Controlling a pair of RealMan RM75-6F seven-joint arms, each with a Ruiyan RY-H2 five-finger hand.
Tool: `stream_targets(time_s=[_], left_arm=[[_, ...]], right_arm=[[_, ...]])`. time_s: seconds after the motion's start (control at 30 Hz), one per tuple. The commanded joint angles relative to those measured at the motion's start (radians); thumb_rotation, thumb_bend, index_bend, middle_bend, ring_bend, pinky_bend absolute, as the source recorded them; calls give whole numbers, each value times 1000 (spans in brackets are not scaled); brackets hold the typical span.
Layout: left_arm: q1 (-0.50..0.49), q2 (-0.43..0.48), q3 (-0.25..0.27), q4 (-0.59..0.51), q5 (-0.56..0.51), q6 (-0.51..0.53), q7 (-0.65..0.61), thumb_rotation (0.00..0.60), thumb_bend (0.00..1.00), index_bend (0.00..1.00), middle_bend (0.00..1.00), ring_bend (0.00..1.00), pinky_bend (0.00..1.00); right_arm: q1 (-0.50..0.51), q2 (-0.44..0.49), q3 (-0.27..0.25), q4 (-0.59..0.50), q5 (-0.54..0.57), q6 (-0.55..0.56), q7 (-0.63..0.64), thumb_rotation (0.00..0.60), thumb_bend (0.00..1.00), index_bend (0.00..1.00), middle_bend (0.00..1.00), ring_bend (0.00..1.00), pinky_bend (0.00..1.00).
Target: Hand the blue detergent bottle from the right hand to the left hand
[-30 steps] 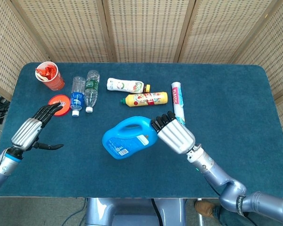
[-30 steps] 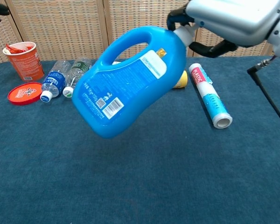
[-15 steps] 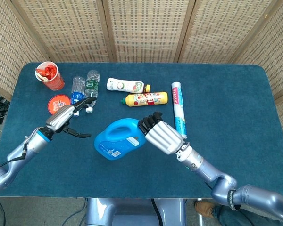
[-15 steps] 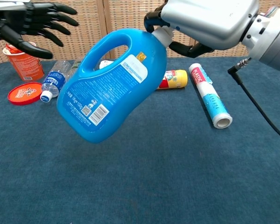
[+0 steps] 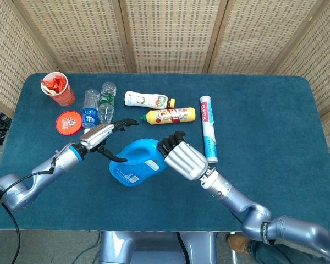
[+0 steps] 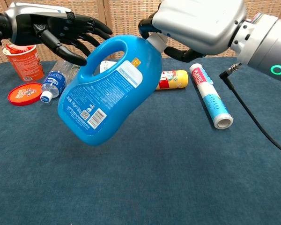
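The blue detergent bottle (image 5: 136,163) (image 6: 107,91) hangs tilted above the table, white label toward the chest camera. My right hand (image 5: 180,155) (image 6: 196,26) grips it at the cap end. My left hand (image 5: 106,137) (image 6: 51,28) is beside the bottle's handle with fingers spread; its fingertips are right at the handle loop, and it holds nothing.
On the blue table (image 5: 275,115) lie two clear water bottles (image 5: 98,104), a white bottle (image 5: 147,99), a yellow bottle (image 5: 170,115) and a white plastic-wrap roll (image 5: 208,127). A red cup (image 5: 58,88) and a red lid (image 5: 69,121) sit at far left.
My left hand has swung right from the table's left side up to the bottle's handle. The right hand has carried the bottle slightly left.
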Motion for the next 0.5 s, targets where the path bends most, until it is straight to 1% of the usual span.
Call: stream_targets(time_s=[0.03,0.13,0.27,0.5], left_arm=[[-17,11,-4,-21,-26,-23,26,600,177,155,113,145,201],[-26,-1,-9,-27,-56,-38,61,600,203,159,117,149,202],[-36,-18,-12,-35,-97,-56,103,600,323,203,154,178,208],[-46,-38,-23,-48,-155,-67,159,600,326,223,176,195,215]], right_arm=[[2,-3,3,-9,12,-2,-4,600,712,675,703,707,560],[2,-1,0,-21,15,0,-7,600,710,675,703,708,560],[3,0,-4,-32,19,2,-10,600,708,675,703,707,561],[7,2,-10,-50,21,6,-13,600,707,675,703,708,560]])
